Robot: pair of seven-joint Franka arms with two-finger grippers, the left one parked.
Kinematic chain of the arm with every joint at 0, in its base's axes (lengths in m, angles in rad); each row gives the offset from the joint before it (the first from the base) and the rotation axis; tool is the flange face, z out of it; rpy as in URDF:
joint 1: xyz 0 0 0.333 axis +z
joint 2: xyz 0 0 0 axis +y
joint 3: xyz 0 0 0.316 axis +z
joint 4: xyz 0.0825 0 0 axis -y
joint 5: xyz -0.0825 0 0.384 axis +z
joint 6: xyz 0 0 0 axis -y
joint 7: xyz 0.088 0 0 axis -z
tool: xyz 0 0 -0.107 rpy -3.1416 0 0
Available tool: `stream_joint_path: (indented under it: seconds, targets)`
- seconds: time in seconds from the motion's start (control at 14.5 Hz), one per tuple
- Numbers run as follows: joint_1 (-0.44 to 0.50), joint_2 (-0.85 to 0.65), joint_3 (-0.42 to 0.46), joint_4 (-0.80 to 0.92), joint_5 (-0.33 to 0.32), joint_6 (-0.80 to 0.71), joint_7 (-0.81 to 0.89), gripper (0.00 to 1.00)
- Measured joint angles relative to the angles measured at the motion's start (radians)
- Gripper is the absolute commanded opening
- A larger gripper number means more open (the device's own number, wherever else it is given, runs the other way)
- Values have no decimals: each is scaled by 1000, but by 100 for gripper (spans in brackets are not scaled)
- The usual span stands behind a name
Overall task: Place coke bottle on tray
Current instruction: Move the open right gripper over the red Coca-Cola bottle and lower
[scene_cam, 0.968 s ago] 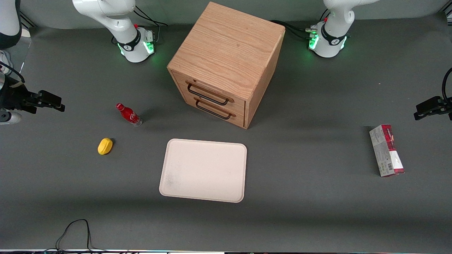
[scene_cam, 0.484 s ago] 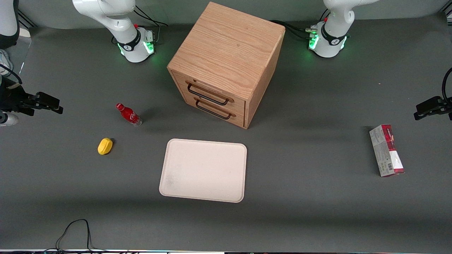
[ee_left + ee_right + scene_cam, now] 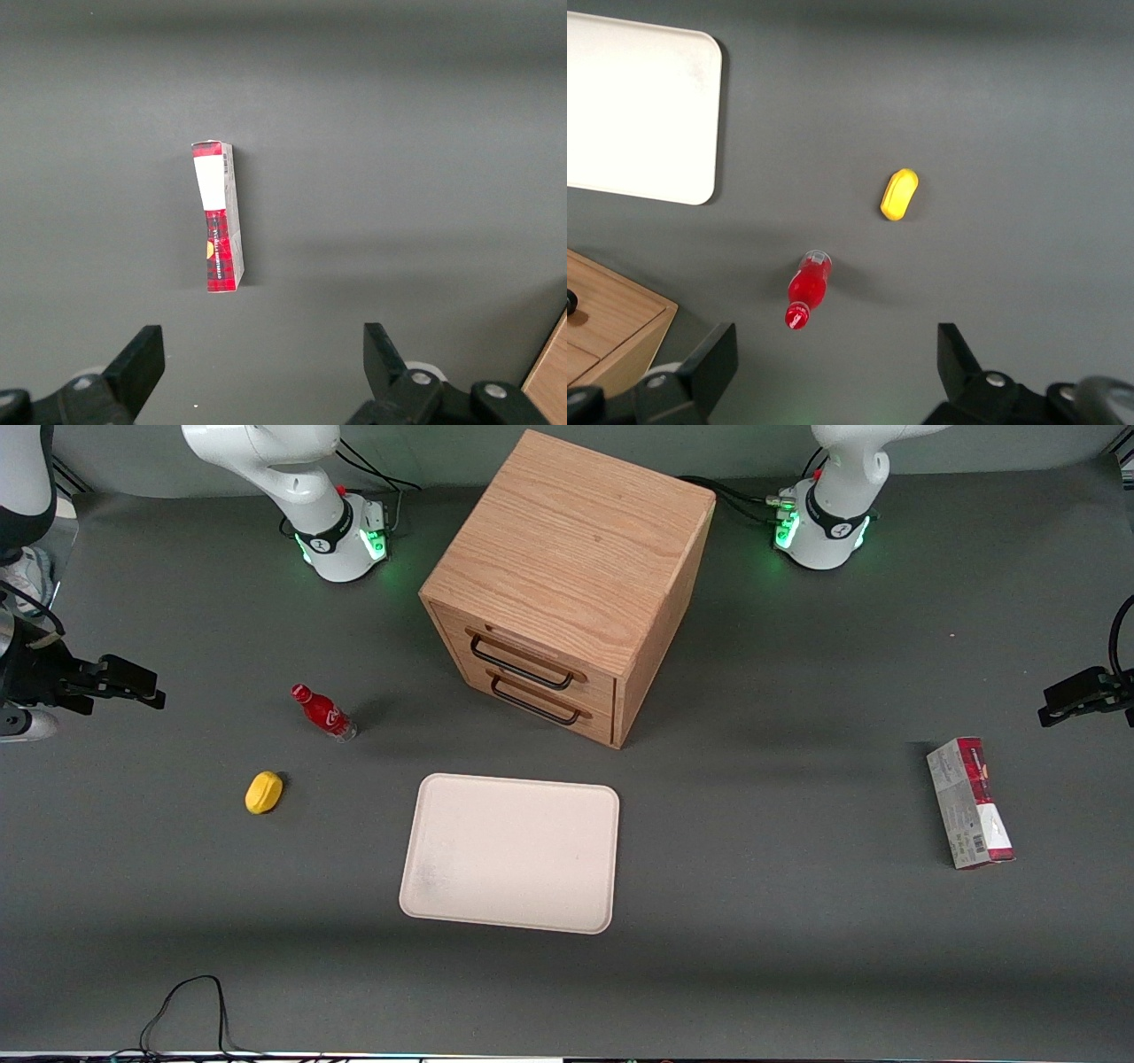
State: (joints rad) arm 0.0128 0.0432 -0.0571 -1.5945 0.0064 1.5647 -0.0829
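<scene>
Your gripper is hanging at the working arm's end of the table, its jaws standing wide apart and holding nothing. The coke bottle is lying on its side on the table mat, well apart from the jaws and not between them. The yellow lemon-shaped piece is sitting near the bottle, closer to the front camera. The tray is lying bare, farther from the jaws than the bottle.

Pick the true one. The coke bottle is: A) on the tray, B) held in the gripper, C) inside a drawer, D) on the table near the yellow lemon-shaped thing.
D: the coke bottle lies on the table beside the lemon-shaped thing, off the tray; the open gripper is apart from it.
</scene>
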Motion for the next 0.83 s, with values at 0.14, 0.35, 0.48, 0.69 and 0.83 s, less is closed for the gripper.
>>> stream_joint_path:
  seconds: [0.14, 0.35, 0.48, 0.69, 0.83]
  targets:
    - [1, 0, 17, 0, 1, -4, 18, 100]
    - [4, 0, 131, 4, 2, -16, 168, 100]
    - [12, 0, 187, 5, 2, -45, 230, 100]
    - [5, -1, 169, 2, 1, -78, 223, 100]
    - [-5, -10, 149, -9, 1, -94, 210, 100]
